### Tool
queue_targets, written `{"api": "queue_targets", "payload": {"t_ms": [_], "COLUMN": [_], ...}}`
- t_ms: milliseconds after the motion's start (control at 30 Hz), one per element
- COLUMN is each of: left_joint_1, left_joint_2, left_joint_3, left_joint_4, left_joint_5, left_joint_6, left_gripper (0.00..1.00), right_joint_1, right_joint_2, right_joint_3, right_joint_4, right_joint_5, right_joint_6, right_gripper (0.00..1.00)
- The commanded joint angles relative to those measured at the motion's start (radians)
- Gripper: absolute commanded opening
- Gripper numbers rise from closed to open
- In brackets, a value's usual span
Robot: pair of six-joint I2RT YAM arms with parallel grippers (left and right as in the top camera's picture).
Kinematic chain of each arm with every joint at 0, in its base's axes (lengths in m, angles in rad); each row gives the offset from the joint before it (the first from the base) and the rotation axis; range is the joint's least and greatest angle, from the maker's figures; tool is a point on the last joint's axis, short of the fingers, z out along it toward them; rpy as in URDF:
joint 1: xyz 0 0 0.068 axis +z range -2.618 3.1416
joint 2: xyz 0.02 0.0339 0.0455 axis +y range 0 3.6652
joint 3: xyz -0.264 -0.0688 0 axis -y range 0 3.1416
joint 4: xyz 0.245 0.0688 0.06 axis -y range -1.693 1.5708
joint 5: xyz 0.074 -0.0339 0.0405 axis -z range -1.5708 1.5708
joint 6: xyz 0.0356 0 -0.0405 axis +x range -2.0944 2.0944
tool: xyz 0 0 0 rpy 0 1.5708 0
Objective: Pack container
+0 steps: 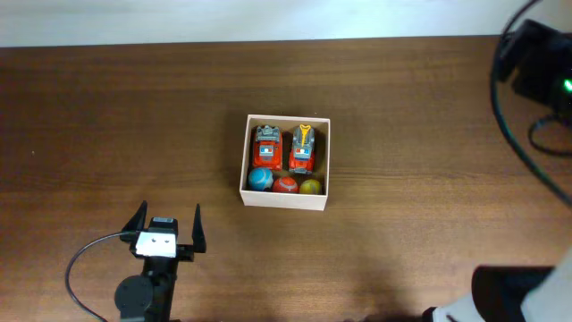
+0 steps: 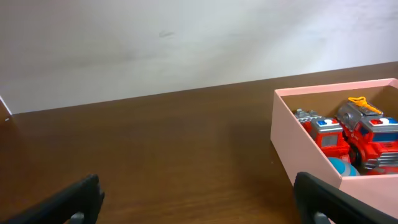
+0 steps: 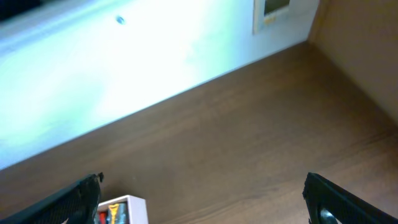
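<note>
Two grippers are over the table (image 1: 107,116), and neither holds anything. The left gripper (image 1: 169,215) is in the lower left of the overhead frame, low over the wood, its jaws wide apart with only bare table between them. The right gripper (image 3: 205,208) shows its fingers at the two bottom corners of its own view, also apart. In the overhead frame only a part of that arm is seen, at the right edge.

Further in, at the centre of the overhead frame, stands the container (image 1: 284,199), well apart from both grippers. Along its near wall lie the blue ball (image 1: 260,179), the red ball (image 1: 285,185) and the yellow ball (image 1: 310,186) in one row. Behind them the left truck (image 1: 267,146) and the right truck (image 1: 303,148) stand side by side and fill the far part. No loose toy shows on the wood around it.

I judge that the packing is complete or almost so, and the step in hand is to finish cleanly. The box is probably light cardboard, so a small touch could slide it. It is ahead and to the right of the left gripper, so that arm should lift and pull straight back, not swing to the right. The right arm should also keep away from the walls.
</note>
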Motion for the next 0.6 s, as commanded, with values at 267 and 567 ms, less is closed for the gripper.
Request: {"api": "queue_targets", "payload": {"t_ms": [267,567], "left_joint_1": [0.002,0.002], "left_joint_2": [-0.01,-0.01], "left_joint_3": [-0.007,-0.007], "left_joint_4": [-0.001,-0.001], "left_joint_5": [-0.007,-0.007], "left_joint_6": [0.016,0.016], "left_gripper": [0.99,0.99], "right_joint_1": [0.023,0.027], "right_joint_2": [-0.229,-0.521], "right_joint_3": [-0.313,-0.996], "right_joint_4": [0.005,0.552], "right_joint_5": [0.052,0.061], "right_joint_6": [0.005,0.005], "right_gripper": [0.99,0.99]}}
